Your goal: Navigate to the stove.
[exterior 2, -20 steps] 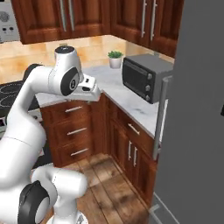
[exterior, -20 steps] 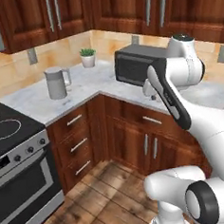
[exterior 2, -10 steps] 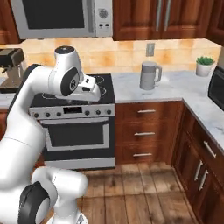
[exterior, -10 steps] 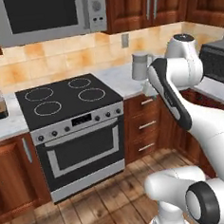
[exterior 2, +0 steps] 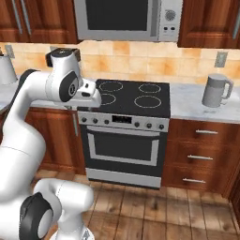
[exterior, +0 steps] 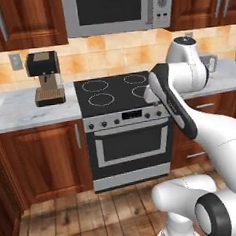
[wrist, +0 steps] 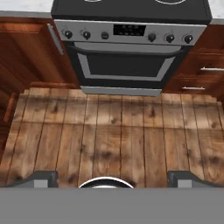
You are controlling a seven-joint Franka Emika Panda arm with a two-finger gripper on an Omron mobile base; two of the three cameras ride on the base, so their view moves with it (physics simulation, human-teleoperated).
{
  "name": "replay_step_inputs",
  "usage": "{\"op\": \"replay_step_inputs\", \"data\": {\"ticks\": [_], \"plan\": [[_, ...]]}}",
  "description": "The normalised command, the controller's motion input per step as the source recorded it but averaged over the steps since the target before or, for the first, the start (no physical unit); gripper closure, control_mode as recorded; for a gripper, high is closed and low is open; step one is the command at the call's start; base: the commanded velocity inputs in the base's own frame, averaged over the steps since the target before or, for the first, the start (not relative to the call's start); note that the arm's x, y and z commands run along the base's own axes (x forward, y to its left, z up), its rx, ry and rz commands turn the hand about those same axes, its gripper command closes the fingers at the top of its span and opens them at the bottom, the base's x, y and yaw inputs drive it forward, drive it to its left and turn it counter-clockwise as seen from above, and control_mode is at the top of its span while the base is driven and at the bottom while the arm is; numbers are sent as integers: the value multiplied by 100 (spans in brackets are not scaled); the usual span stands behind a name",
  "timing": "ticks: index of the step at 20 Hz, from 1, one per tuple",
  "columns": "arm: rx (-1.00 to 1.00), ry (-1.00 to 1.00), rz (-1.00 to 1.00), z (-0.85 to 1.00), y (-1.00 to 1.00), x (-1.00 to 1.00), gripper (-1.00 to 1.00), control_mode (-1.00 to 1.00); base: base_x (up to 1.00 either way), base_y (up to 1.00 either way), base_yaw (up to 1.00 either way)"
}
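Stove [exterior: 124,119]: dead ahead at 12 o'clock, squarely facing the base, wooden floor [wrist: 113,131] between.
Progress: turn looks nearly done; forward drive across the floor still left.
Gripper [wrist: 113,178]: fingertips wide apart, holding nothing.
Microwave [exterior 2: 126,18]: above the stove.

The stove [exterior: 126,129] is standing upright directly below the microwave [exterior: 117,9], set between wooden base cabinets. Its black glass cooktop is showing four white ring burners, its knob row is facing forward, and its dark-windowed oven door is sitting closed.
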Motion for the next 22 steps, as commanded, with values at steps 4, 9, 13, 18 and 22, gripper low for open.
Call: {"op": "replay_step_inputs", "data": {"ticks": [4,9,13,18,22], "plan": [[0,0,0,0,0,0,-100,100,57,-19,3],[0,0,0,0,0,0,-100,100,91,-7,1],[0,0,0,0,0,0,-100,100,88,-16,5],[0,0,0,0,0,0,-100,100,70,-36,6],[0,0,0,0,0,0,-100,100,64,-41,6]]}}
